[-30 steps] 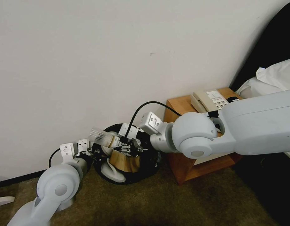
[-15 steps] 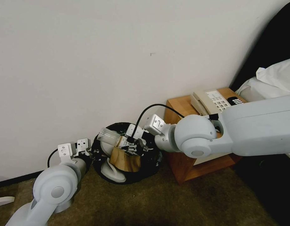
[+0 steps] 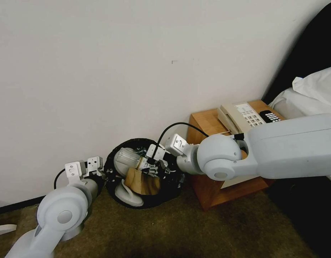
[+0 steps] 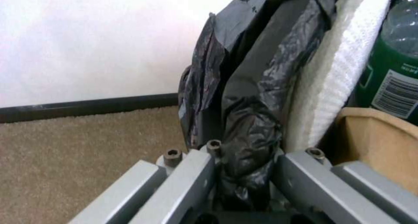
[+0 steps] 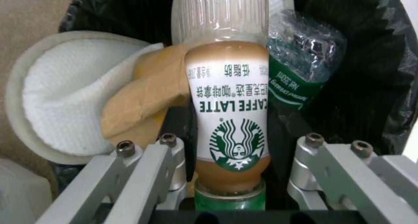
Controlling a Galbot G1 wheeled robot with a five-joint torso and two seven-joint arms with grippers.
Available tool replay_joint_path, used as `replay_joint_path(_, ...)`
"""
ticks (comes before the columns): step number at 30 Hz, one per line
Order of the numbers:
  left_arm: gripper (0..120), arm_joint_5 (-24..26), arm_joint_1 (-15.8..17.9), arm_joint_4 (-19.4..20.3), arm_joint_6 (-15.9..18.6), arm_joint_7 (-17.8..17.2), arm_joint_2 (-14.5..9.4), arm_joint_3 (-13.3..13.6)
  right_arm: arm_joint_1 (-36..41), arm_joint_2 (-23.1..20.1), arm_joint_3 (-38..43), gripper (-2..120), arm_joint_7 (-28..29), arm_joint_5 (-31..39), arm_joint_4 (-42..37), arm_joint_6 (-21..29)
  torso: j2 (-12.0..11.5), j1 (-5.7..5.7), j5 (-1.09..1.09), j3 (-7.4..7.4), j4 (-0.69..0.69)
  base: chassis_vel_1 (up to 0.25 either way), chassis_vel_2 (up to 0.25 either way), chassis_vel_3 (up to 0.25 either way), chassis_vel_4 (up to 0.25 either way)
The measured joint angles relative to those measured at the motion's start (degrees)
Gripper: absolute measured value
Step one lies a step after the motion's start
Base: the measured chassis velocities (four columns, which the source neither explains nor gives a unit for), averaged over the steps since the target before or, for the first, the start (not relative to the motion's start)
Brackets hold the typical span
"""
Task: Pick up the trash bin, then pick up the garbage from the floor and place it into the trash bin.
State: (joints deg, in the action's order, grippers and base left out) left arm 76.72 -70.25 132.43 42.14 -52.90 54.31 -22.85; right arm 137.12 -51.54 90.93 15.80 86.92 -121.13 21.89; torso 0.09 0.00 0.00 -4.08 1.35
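We see the right claw (image 3: 155, 165) clenched around a clear plastic coffee bottle with a white-and-green label (image 5: 228, 96), neck toward the wrist, base reaching into the round bin lined with crinkly black plastic (image 3: 172, 182) at lower centre of the head view. Crowding it inside: one brown cardboard piece (image 5: 143, 96), two flat white slippers (image 5: 65, 96) and one green-labelled crushed bottle (image 5: 300, 64), two bottles in all. The left claw (image 4: 244, 181) pinches the bin's bagged rim. At right, a wooden bedside cabinet (image 3: 208, 123) carries one beige telephone (image 3: 240, 116).
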Motion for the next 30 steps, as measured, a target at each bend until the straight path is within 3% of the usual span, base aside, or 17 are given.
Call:
replay_joint_path(18, 0, 1.03, -0.36, 0.73, 0.00, 0.03, 0.04, 0.00, 2.00, -1.05, -0.03, 34, 0.37, -1.06, 2.09, 0.07, 0.00, 0.00, 0.00, 0.00, 0.00, 0.000, 0.000, 0.000, 0.000)
replay_joint_path(30, 0, 1.01, -0.52, 0.64, 0.00, 0.06, 0.11, 0.27, 1.01, -0.83, 0.02, 76, 0.60, -0.81, 1.72, 0.02, 0.00, 0.00, 0.00, 0.00, 0.00, 0.000, 0.000, 0.000, 0.000)
